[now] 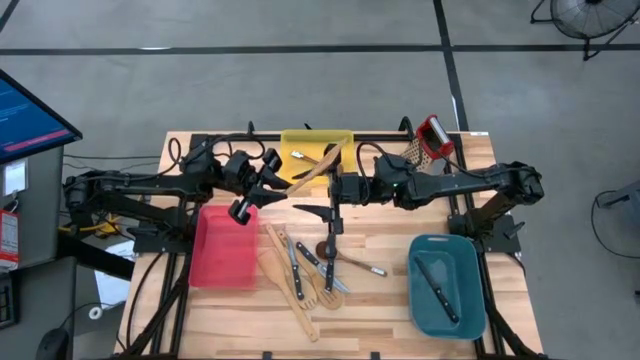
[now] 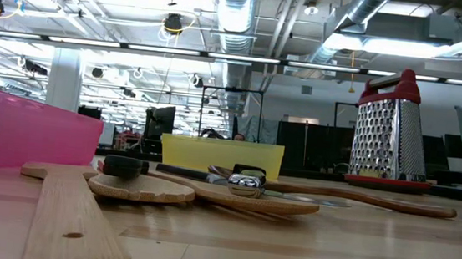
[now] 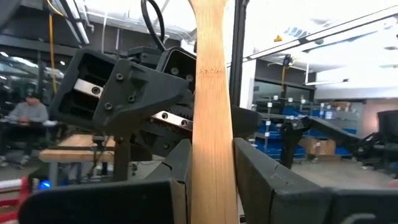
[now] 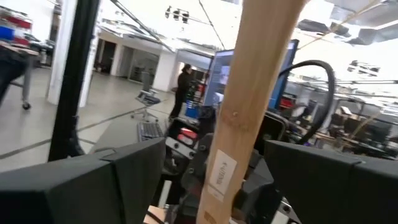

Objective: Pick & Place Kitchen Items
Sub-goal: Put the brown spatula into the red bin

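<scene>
Fingers [image 3: 177, 180] of left gripper [image 1: 281, 178]: closed on pale wooden spatula [image 1: 318, 166], handle clamped between both pads. Right gripper [image 1: 337, 186]: still partly open around the same spatula from the opposite end. Spatula held above the table, between the two arms, just in front of yellow bin [image 1: 316, 143]. Loose utensils [image 1: 300, 270] – wooden turners, black-handled knives, dark spoon – heaped on the table's near middle. Red bin [image 1: 224, 247] beside the heap; teal bin [image 1: 447, 285] holding one knife [image 1: 437, 289]. Box grater [image 1: 432, 137] at the far right corner
</scene>
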You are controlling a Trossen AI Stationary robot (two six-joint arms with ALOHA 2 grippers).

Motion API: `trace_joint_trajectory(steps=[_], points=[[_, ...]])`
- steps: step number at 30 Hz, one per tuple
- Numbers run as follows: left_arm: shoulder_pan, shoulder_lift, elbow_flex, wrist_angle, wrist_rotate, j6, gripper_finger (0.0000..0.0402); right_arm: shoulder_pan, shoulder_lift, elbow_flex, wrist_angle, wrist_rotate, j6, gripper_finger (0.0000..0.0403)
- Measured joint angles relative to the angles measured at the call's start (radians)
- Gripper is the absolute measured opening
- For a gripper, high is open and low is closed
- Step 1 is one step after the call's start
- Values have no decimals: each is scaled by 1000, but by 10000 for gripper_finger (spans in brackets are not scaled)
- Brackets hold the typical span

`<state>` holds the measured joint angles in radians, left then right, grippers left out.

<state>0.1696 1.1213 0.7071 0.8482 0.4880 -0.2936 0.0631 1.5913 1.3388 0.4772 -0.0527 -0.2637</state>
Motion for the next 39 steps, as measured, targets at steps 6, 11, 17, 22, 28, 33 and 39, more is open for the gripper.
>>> trace_joint_trajectory(steps=[6, 11, 17, 22, 28, 33, 39], points=[[0, 0, 0, -2, 1, -97, 66, -1, 0, 0, 4, -3, 0, 286], [0, 0, 0, -3, 0, -181, 66, -1, 0, 0, 18, -3, 1, 286], [0, 0, 0, -3, 0, -260, 66, 7, -1, 0, 33, -4, 3, 282], [0, 0, 0, -2, 6, -299, 66, 8, -1, 0, 33, -50, 11, 246], [-1, 24, 0, 1, 7, -347, 66, 8, -1, 0, 31, -51, 22, 174], [-1, 39, 0, 1, 9, -364, 66, 8, -1, 0, 19, -51, 29, 100], [1, 38, -1, 9, -21, -373, 62, 9, 0, 1, -12, -62, 29, 36]])
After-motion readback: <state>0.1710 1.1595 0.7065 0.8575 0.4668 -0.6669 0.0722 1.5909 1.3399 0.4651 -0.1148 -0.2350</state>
